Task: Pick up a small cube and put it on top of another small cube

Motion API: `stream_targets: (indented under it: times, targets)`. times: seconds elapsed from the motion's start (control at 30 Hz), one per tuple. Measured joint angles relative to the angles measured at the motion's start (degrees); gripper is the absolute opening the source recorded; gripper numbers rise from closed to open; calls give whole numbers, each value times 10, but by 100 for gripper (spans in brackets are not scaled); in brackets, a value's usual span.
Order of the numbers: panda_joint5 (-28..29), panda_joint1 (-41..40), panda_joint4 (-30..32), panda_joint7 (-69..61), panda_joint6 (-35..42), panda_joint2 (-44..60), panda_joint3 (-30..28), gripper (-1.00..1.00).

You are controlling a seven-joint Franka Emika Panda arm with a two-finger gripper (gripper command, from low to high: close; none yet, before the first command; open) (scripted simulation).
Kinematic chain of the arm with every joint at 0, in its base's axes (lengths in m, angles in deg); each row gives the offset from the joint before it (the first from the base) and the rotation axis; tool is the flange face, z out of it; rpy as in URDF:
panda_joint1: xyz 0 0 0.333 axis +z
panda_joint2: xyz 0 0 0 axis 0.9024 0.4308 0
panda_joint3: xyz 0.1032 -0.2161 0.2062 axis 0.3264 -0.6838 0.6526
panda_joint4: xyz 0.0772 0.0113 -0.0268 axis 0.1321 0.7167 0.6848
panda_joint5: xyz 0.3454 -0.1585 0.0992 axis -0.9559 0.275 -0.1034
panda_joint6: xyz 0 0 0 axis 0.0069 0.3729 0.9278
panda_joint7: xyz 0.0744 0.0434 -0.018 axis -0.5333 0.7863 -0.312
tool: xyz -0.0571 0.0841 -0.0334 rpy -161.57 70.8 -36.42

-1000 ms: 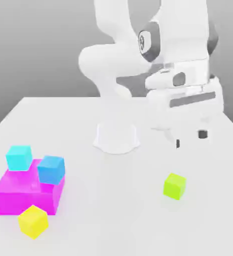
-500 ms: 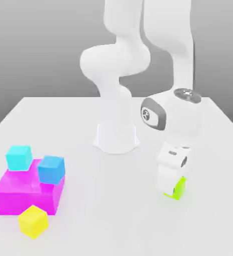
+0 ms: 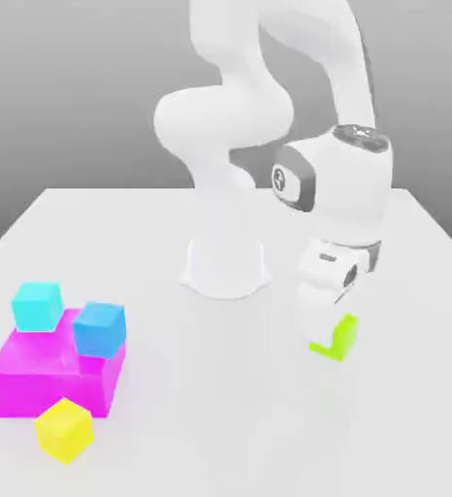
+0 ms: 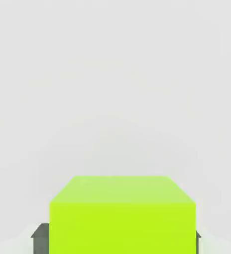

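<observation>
Exterior view, step: I judged I was in the carry phase, with the small lime-green plain cube [image 3: 337, 337] in the white two-finger gripper [image 3: 329, 335] at the exterior view's right, low over the white table [image 3: 220, 408].
Exterior view, target side: the small cyan cube [image 3: 37, 306], the small sky-blue cube [image 3: 100, 328] on the large magenta block [image 3: 53, 376], and the small pure yellow cube [image 3: 64, 429] sat well apart from it, at the exterior view's left.
Exterior view, how to do it well: I reckoned I should gain height before travelling across, stay level, and come down square over the chosen cube so the faces lined up before I let go.
Exterior view, risk: as I saw it, a low sweep could clip the crowded cluster.
Hand view, cube: the lime-green cube [image 4: 122, 214] sat close under the camera, squarely centred.
Hand view, jaws: a dark finger pad [image 4: 40, 238] showed flush against each flank of the cube, so I read the jaws as closed onto it, no wider than the cube itself.
</observation>
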Motion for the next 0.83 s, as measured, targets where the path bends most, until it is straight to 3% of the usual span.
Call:
stream_targets:
  times: [0.53, 0.7, 0.73, 0.83]
  targets:
    - [127, -386, -101, -9, 247, -158, -265, -100]
    - [110, -394, -85, -31, 165, -87, -302, -100]
    - [105, -392, -80, -35, 142, -69, -306, 100]
    - [105, -392, -80, -35, 142, -69, -306, 100]
